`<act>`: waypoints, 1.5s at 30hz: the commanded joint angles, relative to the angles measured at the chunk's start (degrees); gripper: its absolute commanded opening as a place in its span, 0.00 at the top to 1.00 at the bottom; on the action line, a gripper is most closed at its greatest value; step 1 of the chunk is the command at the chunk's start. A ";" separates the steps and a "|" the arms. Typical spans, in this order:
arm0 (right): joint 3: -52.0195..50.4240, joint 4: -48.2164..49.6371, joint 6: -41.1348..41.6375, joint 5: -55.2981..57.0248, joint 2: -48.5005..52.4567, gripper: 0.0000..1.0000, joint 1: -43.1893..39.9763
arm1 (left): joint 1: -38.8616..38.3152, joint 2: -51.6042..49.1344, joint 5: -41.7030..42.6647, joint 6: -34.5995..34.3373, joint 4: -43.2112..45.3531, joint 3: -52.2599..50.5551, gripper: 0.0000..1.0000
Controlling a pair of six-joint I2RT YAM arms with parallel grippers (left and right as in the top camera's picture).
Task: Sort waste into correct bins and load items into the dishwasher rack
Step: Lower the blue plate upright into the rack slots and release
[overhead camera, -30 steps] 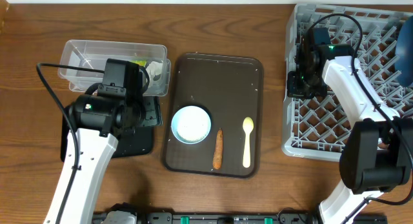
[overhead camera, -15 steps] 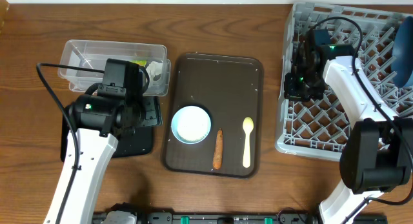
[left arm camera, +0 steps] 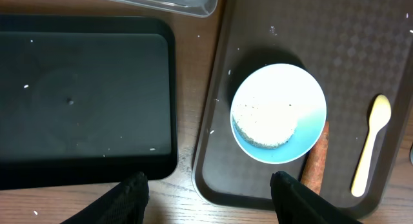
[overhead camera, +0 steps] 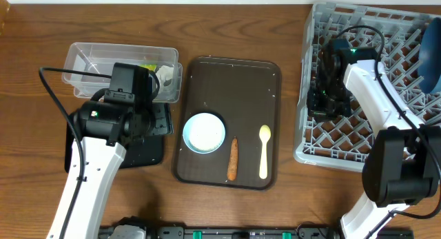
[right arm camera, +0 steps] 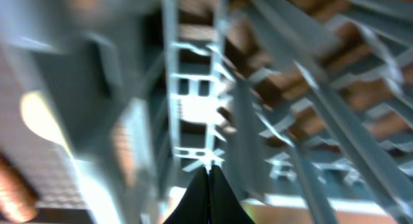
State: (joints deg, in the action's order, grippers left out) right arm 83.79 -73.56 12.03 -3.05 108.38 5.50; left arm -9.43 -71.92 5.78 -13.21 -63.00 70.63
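Observation:
The pale blue-white bowl (overhead camera: 204,132) with white rice in it sits on the dark brown serving tray (overhead camera: 234,80), beside the carrot-like stick (overhead camera: 233,158) and the pale yellow spoon (overhead camera: 264,151). In the left wrist view the bowl (left arm camera: 277,114), stick (left arm camera: 314,159) and spoon (left arm camera: 371,143) lie ahead of my open, empty left gripper (left arm camera: 210,198). My right gripper (overhead camera: 324,105) is shut over the left part of the grey dishwasher rack (overhead camera: 386,32). Its view is blurred, with the fingertips (right arm camera: 208,167) together above the lattice (right arm camera: 193,88). A dark blue plate (overhead camera: 433,53) stands in the rack.
The clear tub (overhead camera: 83,60) at the back left holds crumpled white paper (overhead camera: 165,75) and a green-orange wrapper (overhead camera: 147,65). The shallow black tray (left arm camera: 84,101) lies under my left arm, with a few rice grains on it. Bare wood runs along the front edge.
The rack's front left corner has slid left, toward the brown tray. My right gripper has moved toward the front over the rack. The left arm has not moved.

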 commanded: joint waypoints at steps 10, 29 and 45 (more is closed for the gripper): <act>-0.24 -4.24 2.51 7.30 0.37 0.99 0.52 | 0.15 -0.42 -0.70 0.55 -0.39 -0.17 0.37; -0.24 -6.73 -1.36 3.91 0.37 0.99 0.85 | 0.15 -0.42 -0.70 0.55 -0.39 -0.17 0.37; -0.24 -9.01 -2.45 3.02 0.37 0.99 0.85 | 0.15 -0.42 -0.72 0.55 -0.39 -0.17 0.36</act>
State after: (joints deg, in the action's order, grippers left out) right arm 83.79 -81.62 10.68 0.32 108.38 5.98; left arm -9.43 -71.92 5.78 -13.21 -63.05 70.63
